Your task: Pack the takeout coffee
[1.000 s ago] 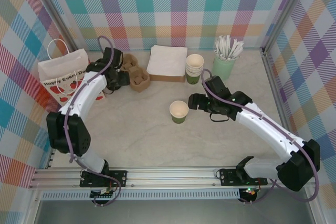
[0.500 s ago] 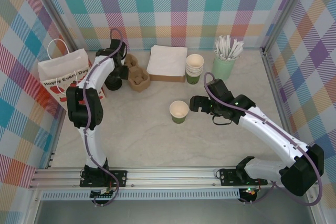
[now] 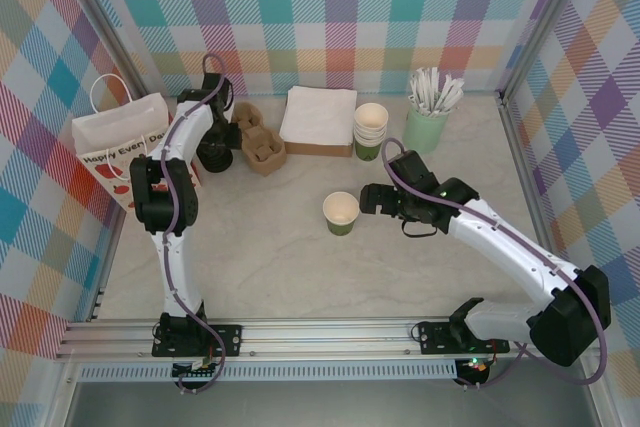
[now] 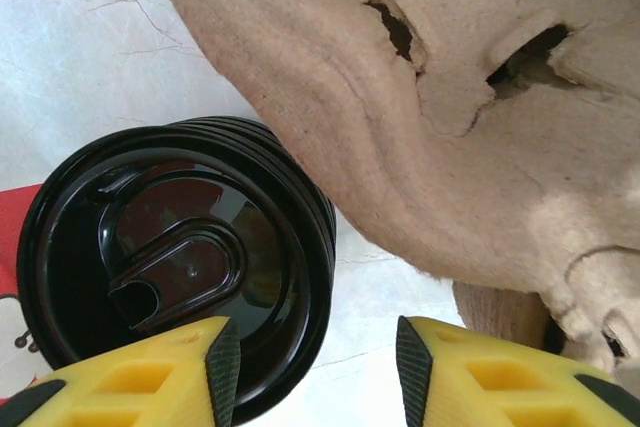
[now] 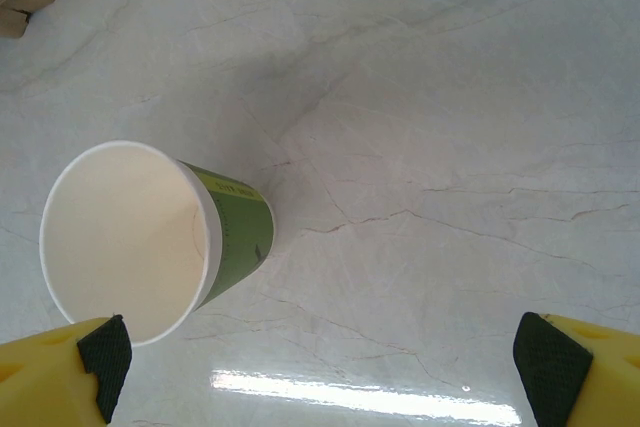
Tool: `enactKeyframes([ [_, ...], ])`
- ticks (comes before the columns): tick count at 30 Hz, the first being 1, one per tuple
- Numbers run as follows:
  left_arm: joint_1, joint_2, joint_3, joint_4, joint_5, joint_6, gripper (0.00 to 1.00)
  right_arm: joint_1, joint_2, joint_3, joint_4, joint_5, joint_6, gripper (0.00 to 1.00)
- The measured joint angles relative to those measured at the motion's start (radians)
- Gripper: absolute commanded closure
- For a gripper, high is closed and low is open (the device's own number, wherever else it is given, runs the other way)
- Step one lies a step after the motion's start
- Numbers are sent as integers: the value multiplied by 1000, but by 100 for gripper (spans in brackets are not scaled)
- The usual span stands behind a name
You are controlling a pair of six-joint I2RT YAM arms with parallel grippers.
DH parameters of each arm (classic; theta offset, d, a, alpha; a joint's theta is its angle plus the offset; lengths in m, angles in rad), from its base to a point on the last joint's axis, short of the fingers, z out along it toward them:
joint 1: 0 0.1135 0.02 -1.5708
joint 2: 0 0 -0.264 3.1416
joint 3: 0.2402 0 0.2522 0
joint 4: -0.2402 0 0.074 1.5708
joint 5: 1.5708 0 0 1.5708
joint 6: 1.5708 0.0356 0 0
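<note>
Green paper cup (image 3: pixel 341 213) stands upright, middle of the bench (image 3: pixel 280 267). Right gripper (image 3: pixel 368 199) sits just beside it, jaws wide apart — slide them round it and squeeze softly. Left gripper (image 4: pixel 310 357), jaws half apart, hovers over black lids (image 4: pixel 170 267) by the far left corner.

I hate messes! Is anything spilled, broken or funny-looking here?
Nothing is spilled. The green cup stands upright and empty. The brown cardboard cup carrier has ragged slits with rough edges, which look torn but may be how it is made. The black lids sit stacked neatly beside it.
</note>
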Motion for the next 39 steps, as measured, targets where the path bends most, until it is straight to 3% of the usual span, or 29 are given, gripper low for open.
enactKeyframes([
  [19, 13, 51, 24, -18, 19, 1, 78, 0, 29, 0, 2, -1, 0, 0],
  [33, 13, 68, 40, -31, 19, 4, 80, 0, 37, 0, 1, -1, 1, 0],
  [39, 13, 71, 42, -40, 19, 11, 72, 0, 37, 0, 1, -1, 1, 0],
])
